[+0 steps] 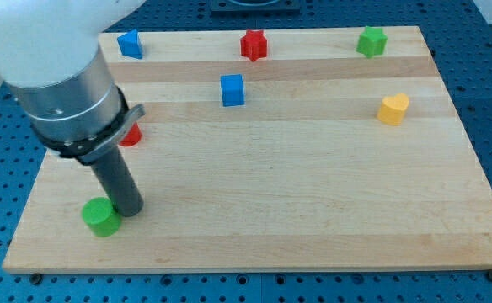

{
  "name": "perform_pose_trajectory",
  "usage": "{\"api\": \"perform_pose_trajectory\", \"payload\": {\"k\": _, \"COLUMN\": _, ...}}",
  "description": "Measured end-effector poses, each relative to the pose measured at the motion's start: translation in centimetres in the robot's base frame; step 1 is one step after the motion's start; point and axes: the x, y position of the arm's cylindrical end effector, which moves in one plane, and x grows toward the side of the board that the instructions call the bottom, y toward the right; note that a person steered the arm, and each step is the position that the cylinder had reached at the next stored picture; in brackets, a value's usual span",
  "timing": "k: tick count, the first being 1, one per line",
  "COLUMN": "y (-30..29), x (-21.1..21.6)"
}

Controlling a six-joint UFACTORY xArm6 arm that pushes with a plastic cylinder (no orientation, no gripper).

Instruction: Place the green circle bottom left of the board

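Green circle (101, 216) sits right down in the board's (313, 236) lower-left corner, near both the left edge and the bottom edge, and my tip (129, 209) is planted just to its right, touching it or as good as touching it. The rod's own bulk hides the exact contact line, so I can't swear there's no sliver of gap. No jaws on this rig, nothing to spread or pinch: it's a bare rod end resting at table height beside the block.

By my reading this is the closing stage of the push. The circle looks about where the task wants it, so the next move calls for restraint: at most a small nudge further left and down, otherwise back the tip away without dragging the block along.

Elsewhere, a red block (131, 135) peeks out behind the arm's housing, shape unclear. Along the top edge stand a blue block (129, 43), a red star (253, 45) and a green block (371, 40). A blue cube (232, 89) sits mid-board, a yellow heart (393, 108) well out right. All are well apart from the action.
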Motion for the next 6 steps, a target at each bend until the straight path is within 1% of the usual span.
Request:
{"api": "perform_pose_trajectory", "payload": {"k": 2, "y": -2.6, "x": 0.1}}
{"api": "perform_pose_trajectory", "payload": {"k": 3, "y": -2.6, "x": 0.1}}
{"api": "perform_pose_trajectory", "payload": {"k": 4, "y": -1.9, "x": -0.9}}
{"api": "perform_pose_trajectory", "payload": {"k": 6, "y": 5.0, "x": -7.0}}
